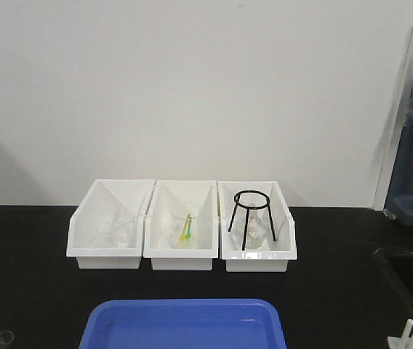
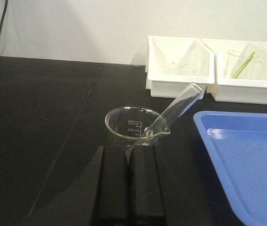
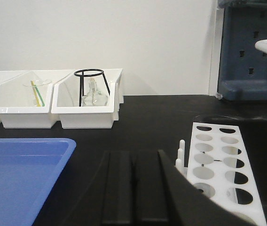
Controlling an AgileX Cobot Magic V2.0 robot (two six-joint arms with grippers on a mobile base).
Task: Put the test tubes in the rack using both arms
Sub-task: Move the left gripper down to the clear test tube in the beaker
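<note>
The left gripper (image 2: 129,155) is sitting with its fingers pressed together, gripping nothing, tips right by a beaker (image 2: 124,127) in which a tube (image 2: 180,106) is leaning. The right gripper (image 3: 133,155) is likewise pinched closed and empty, and the rack (image 3: 216,155) is lying just to its right.

White rack (image 3: 216,162), blue tray (image 1: 185,323), black tabletop (image 1: 25,291), three white bins (image 1: 181,260), black tripod (image 1: 245,229).

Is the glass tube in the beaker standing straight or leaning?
Leaning. The test tube slants up out of the beaker, resting against its spout, with its open end sticking out high above the rim.
</note>
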